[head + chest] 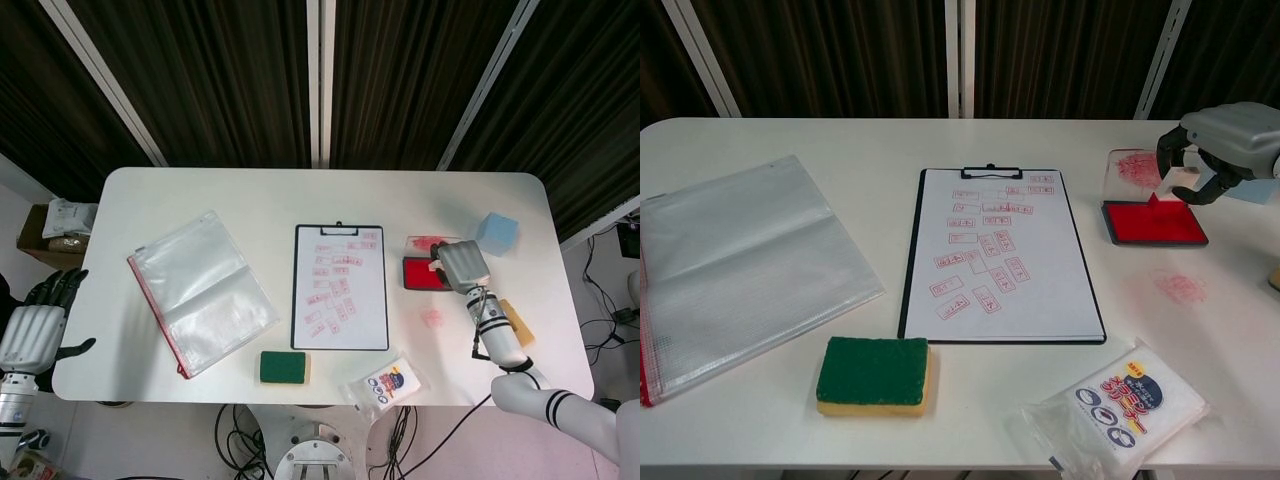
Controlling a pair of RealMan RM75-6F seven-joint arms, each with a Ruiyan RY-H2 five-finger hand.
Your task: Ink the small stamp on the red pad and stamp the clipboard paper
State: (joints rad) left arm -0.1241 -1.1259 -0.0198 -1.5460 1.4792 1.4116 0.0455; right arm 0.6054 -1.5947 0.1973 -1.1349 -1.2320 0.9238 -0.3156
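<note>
My right hand (pixel 460 266) (pixel 1221 137) hovers over the red ink pad (pixel 421 274) (pixel 1153 224) and pinches the small stamp (pixel 1185 192). The stamp's red base meets the pad near its far edge, though I cannot tell whether it presses in. The clipboard (pixel 340 287) (pixel 1000 255) lies mid-table to the left of the pad, and its paper carries several red stamp prints. My left hand (pixel 27 335) hangs off the table's left edge with its fingers apart, holding nothing; the chest view does not show it.
A clear lid smeared red (pixel 1133 168) lies behind the pad, with a blue box (pixel 495 232) to its right. There is a red smear (pixel 1180 288) on the table before the pad. Near the front edge sit a green sponge (pixel 872 373) and a white packet (pixel 1127 408). A clear pouch (pixel 740 265) is on the left.
</note>
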